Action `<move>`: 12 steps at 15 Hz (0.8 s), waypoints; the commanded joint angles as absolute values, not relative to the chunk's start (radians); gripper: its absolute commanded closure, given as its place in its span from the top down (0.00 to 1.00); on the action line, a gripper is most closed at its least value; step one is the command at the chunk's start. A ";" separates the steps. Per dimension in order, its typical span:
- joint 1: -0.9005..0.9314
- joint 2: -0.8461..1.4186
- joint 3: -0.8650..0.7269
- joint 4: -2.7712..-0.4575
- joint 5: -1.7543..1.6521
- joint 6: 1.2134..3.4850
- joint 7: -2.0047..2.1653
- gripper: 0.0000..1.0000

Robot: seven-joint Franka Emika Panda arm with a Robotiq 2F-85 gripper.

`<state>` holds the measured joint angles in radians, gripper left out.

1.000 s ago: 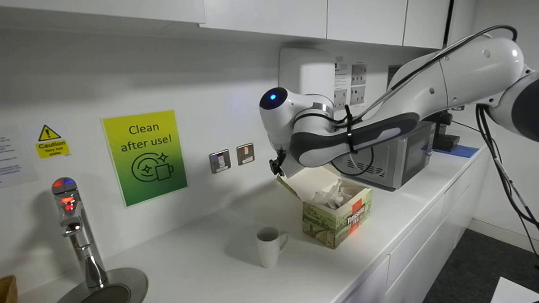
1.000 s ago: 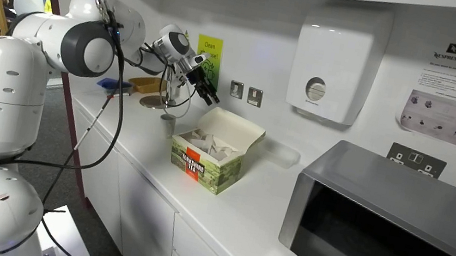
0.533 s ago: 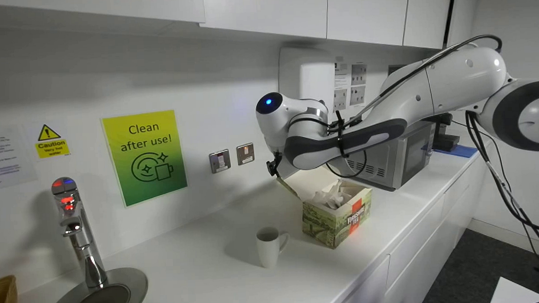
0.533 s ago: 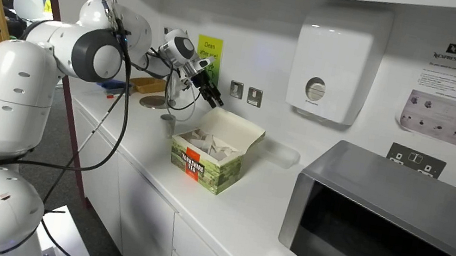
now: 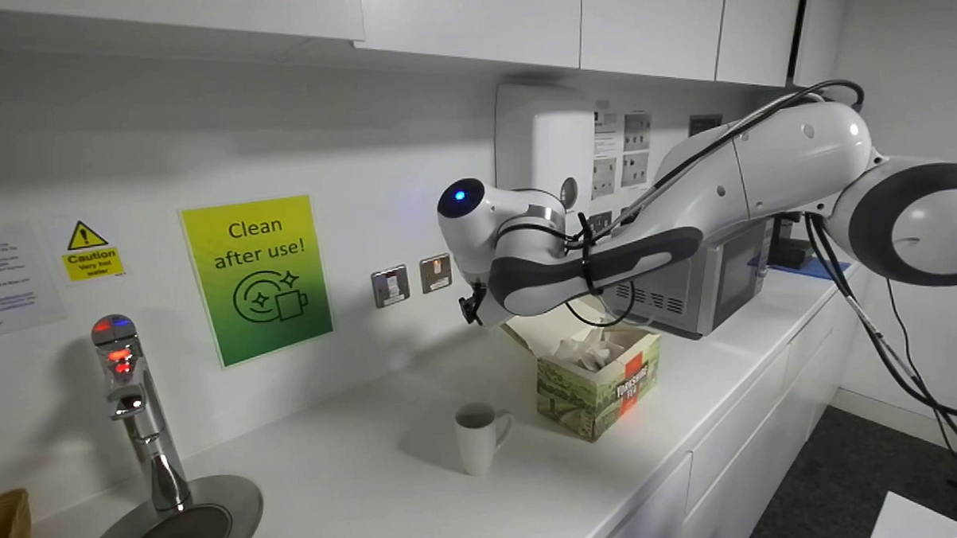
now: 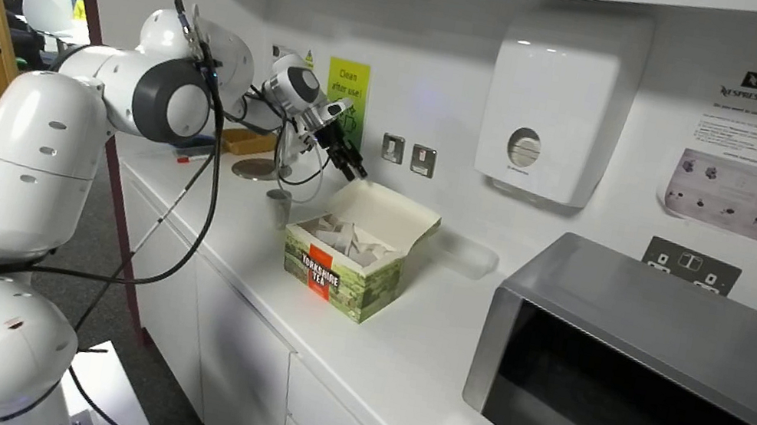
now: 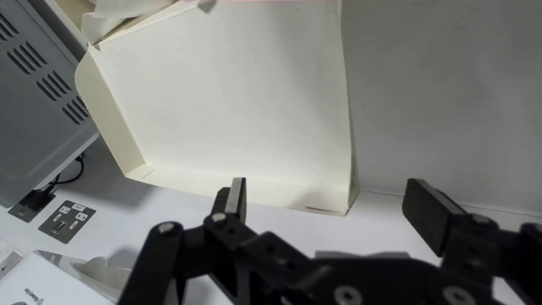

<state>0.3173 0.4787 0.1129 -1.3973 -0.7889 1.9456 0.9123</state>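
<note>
Hand (image 7: 326,199) near the tea box (image 6: 364,294)
Its jaws stand wide apart by the raised lid (image 7: 228,101); a mug (image 5: 475,448) stands beside the box on the worktop (image 5: 350,472).

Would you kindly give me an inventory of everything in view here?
Tea box: one, green, on counter
Packets: several, pale, inside box
Mug: one, white, beside box
Microwave: one, grey, on counter
Tap: one, chrome, near basket
Drain: one, steel, beneath tap
Basket: one, tan, on counter
Dispenser: one, white, on wall
Poster: one, yellow-green, on wall
Caution sticker: one, yellow, on wall
Notices: several, white, on wall
Switches: two, silver, on wall
Cupboards: several, white, above counter
Arm: one, white, partly above counter
Jaws: one pair, black, open, near box
</note>
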 commanded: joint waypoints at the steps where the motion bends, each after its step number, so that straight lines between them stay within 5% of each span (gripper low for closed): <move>1: 0.344 0.514 0.081 -1.342 -0.797 1.943 0.906 1.00; 12: 0.351 0.560 0.055 -1.310 -0.792 1.935 0.902 1.00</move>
<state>0.3302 0.5437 0.0825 -1.3469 -0.7888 1.9456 0.9122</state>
